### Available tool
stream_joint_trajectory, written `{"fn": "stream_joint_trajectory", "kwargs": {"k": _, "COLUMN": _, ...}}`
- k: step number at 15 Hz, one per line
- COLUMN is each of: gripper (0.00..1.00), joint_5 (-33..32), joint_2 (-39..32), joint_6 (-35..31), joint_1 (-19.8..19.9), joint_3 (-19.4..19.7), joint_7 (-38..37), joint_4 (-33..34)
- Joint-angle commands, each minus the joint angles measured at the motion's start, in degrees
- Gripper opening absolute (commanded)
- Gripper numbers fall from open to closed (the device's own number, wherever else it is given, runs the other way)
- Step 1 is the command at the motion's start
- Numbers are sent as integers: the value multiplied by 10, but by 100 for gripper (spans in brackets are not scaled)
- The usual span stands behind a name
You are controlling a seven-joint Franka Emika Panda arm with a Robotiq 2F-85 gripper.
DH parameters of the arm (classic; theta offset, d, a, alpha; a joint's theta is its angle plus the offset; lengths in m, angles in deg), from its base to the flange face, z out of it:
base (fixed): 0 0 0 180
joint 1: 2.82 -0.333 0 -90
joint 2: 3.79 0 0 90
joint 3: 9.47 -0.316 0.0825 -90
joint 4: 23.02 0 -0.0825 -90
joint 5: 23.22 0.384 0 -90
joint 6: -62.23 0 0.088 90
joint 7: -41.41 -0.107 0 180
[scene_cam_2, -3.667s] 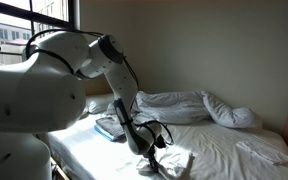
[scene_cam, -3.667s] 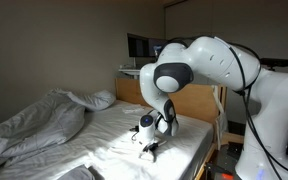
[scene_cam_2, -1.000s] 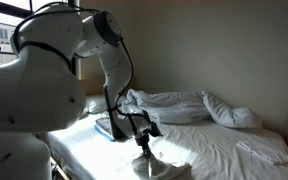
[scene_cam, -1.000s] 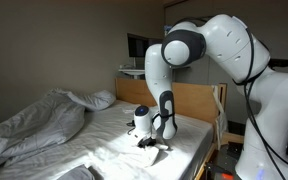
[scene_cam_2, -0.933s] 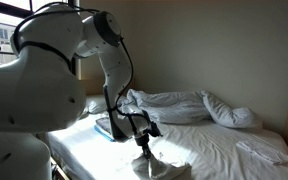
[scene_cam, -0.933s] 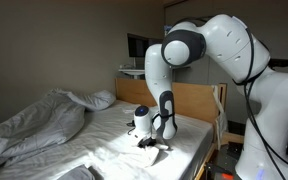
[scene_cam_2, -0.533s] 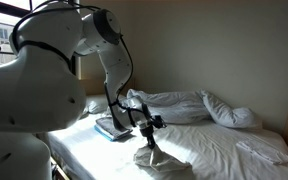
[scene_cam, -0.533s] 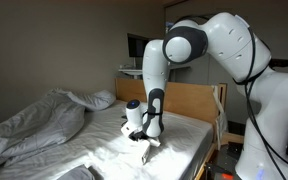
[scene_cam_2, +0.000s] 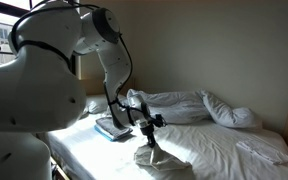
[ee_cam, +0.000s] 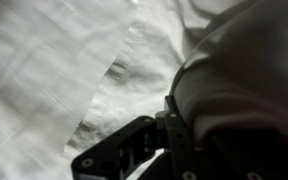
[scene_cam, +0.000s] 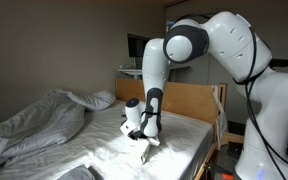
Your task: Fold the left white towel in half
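Your gripper (scene_cam_2: pixel 150 137) is pinched closed on an edge of the left white towel (scene_cam_2: pixel 152 157). The towel hangs from it in a peak, its lower part resting on the bed (scene_cam_2: pixel 224 150), near the rumpled duvet (scene_cam_2: pixel 184 103).

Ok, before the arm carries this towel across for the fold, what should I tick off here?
1. Grasp: ok. The gripper is shut on the left white towel, which hangs from it in a peak in both exterior views.
2. Held part clear of the bed: ok. The towel's lower part rests on the sheet.
3. Only the towel pinched, not the sheet: cannot tell. The wrist view shows just white cloth by a dark finger.
4. Which edge or corner is held: cannot tell.
5. Duvet out of the way: ok. It lies apart from the towel.
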Motion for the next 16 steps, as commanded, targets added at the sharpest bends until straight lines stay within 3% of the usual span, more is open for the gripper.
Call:
{"fn": "stream_joint_trajectory", "kwargs": {"k": 1, "gripper": 8, "joint_5": 8, "joint_2": 3, "joint_6": -13, "joint_1": -24, "joint_3": 23, "joint_7": -11, "joint_4": -13}}
{"fn": "stream_joint_trajectory", "kwargs": {"k": 7, "gripper": 9, "joint_5": 29, "joint_2": 8, "joint_6": 13, "joint_1": -48, "joint_3": 29, "joint_7": -63, "joint_4": 21}}
{"fn": "stream_joint_trajectory", "kwargs": {"k": 16, "gripper": 8, "joint_5": 91, "joint_2": 75, "joint_6": 172, "joint_1": -76, "joint_3": 34, "joint_7": -102, "joint_4": 136}}
